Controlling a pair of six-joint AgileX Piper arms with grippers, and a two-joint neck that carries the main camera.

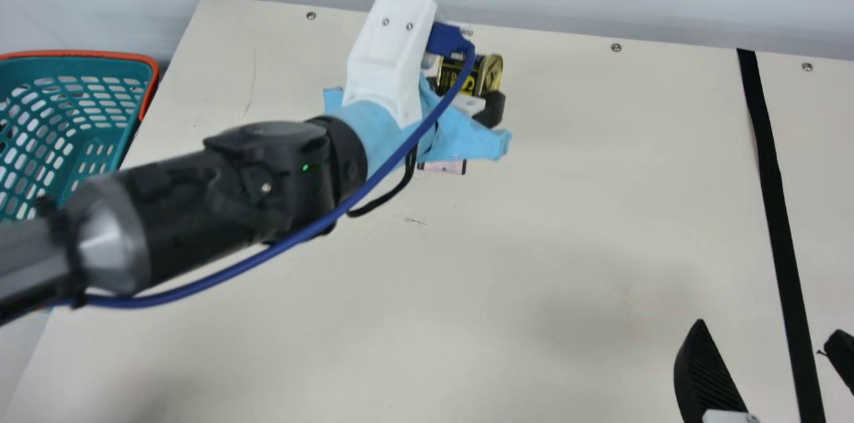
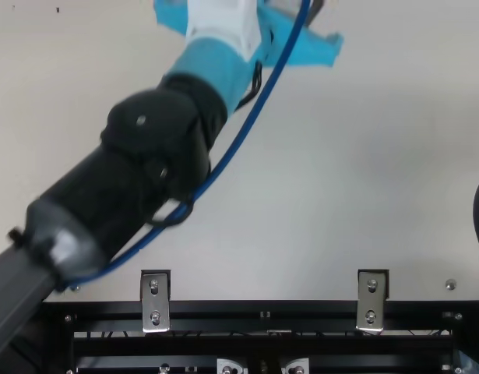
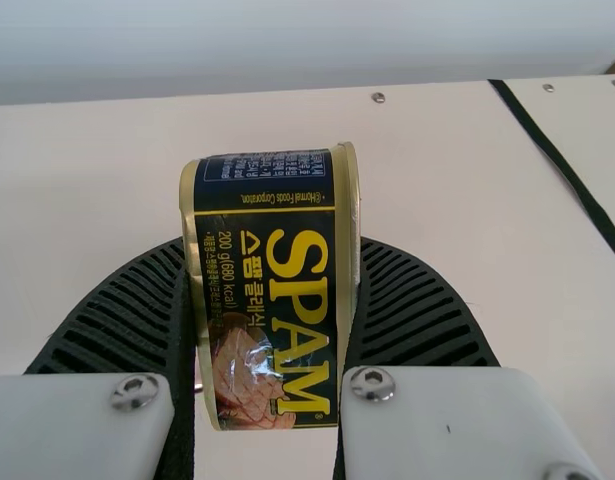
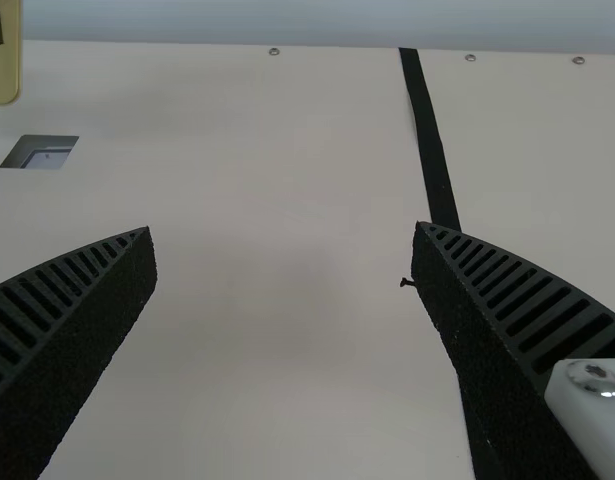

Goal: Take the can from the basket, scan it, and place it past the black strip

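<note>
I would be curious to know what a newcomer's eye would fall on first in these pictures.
Most likely the dark, gold-rimmed can, clamped in the left pincer in the left wrist view. Next might come the orange-rimmed teal basket at the main view's left edge and the black strip crossing the cream table toward the right.

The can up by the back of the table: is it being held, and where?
Yes, the left end effector holds the can by its two ends, one finger against each.
</note>
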